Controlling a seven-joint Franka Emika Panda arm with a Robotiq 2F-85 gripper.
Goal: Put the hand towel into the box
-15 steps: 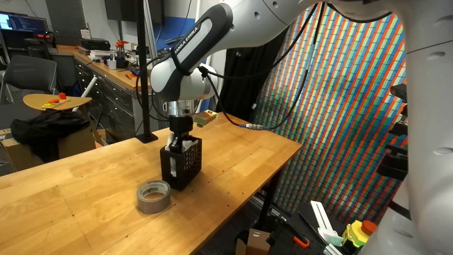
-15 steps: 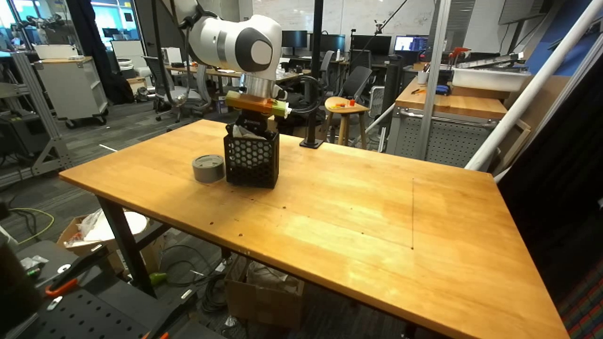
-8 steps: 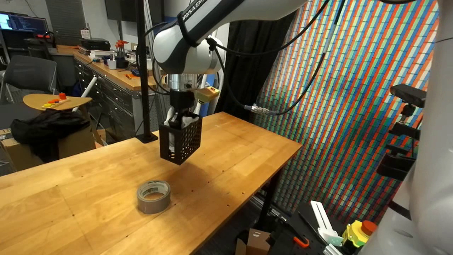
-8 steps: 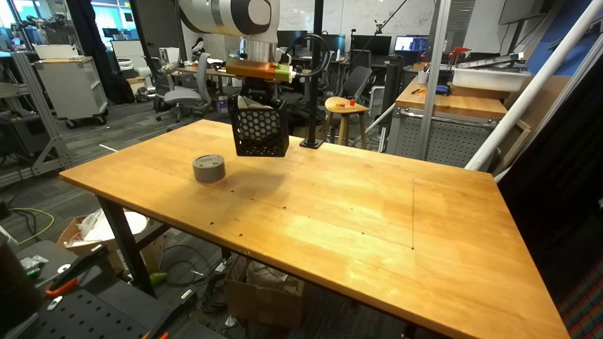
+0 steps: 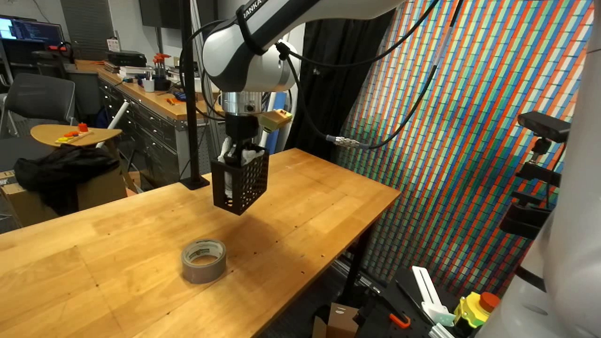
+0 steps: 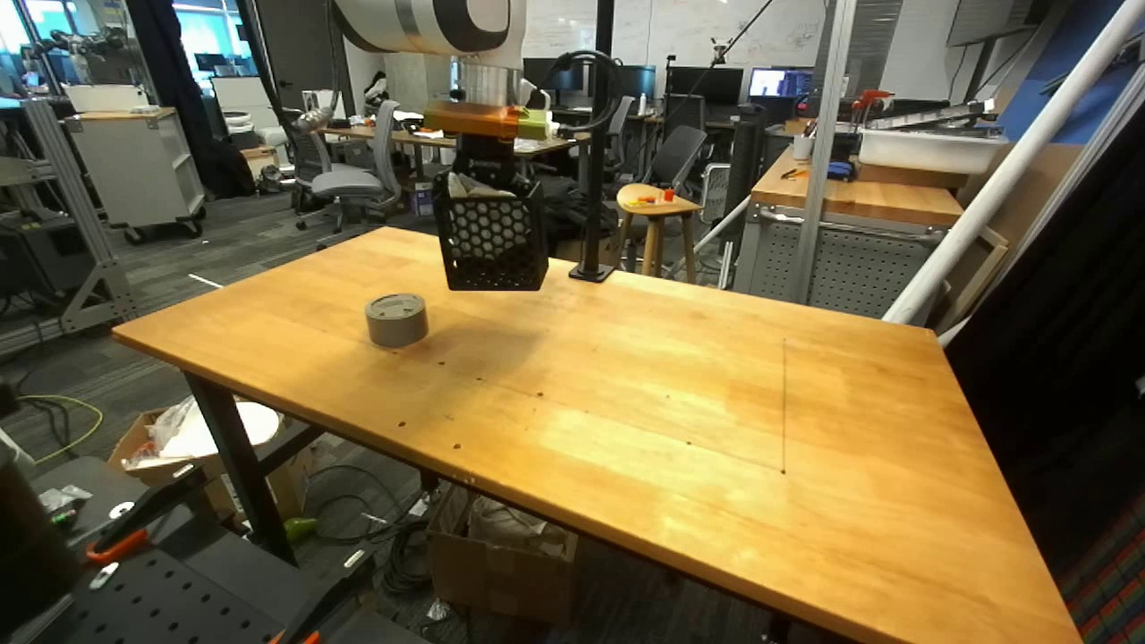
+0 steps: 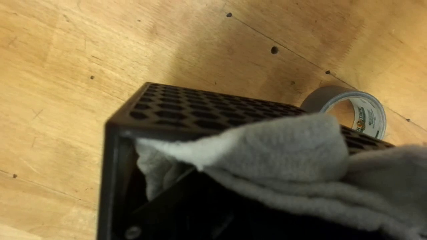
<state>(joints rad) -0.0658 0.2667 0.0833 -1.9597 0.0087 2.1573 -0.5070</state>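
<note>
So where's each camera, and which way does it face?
In an exterior view: beside the arm, looking down across the table towards a workbench; arm and end effector show.
In an exterior view: outside the table's edge, facing across it towards screens; lower arm and end effector show.
Wrist view: on the wrist, looking down on box and towel; part of the end effector shows.
Both exterior views share table, box, towel and tape.
</note>
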